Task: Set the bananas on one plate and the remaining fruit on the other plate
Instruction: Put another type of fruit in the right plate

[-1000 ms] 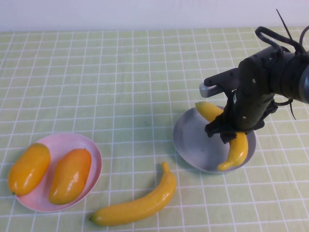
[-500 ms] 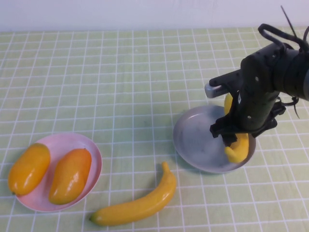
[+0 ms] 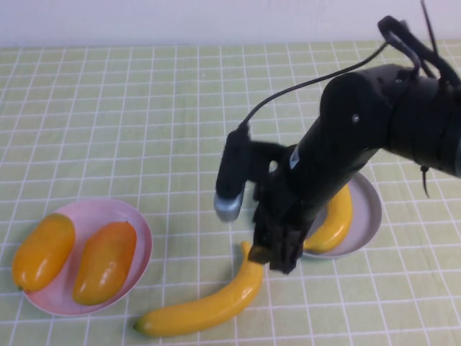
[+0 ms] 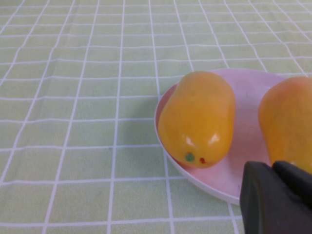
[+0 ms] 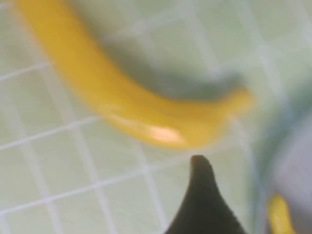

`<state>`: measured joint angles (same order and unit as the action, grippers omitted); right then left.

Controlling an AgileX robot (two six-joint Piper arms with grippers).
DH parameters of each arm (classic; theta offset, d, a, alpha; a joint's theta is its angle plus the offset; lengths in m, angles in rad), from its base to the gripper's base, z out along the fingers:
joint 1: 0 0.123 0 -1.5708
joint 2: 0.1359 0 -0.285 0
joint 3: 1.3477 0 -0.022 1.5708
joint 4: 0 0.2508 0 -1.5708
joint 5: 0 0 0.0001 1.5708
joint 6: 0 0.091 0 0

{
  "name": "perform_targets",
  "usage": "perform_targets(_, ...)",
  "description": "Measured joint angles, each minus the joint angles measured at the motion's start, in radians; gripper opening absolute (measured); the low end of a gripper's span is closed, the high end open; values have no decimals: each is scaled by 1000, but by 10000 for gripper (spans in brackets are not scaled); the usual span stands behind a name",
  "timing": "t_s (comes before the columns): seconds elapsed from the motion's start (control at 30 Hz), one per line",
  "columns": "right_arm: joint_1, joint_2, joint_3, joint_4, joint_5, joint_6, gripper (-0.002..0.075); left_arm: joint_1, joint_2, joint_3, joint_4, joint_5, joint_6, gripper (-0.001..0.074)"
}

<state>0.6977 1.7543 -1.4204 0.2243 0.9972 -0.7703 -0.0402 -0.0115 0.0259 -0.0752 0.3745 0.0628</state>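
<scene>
Right gripper hovers over stem end of loose banana left of grey plate, grip state unclear. Other banana on grey plate. Mangoes on pink plate. Left gripper near pink plate, closed and empty.

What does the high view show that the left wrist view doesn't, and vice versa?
High only: the grey-blue plate holding one banana, the second banana on the table, and the right gripper over its stem end. Left wrist only: part of the left gripper beside the pink plate. Both: the pink plate with the two mango-like fruits on it.
</scene>
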Motion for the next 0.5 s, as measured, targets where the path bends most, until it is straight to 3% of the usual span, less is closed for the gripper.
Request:
perform_targets(0.1,43,29,0,127,31,-276,393,0,0,0,0,0,0,2)
perform_targets(0.17,61,51,0,170,33,-369,391,0,0,0,0,0,0,2)
perform_targets(0.5,118,138,0,192,17,-431,391,0,0,0,0,0,0,2)
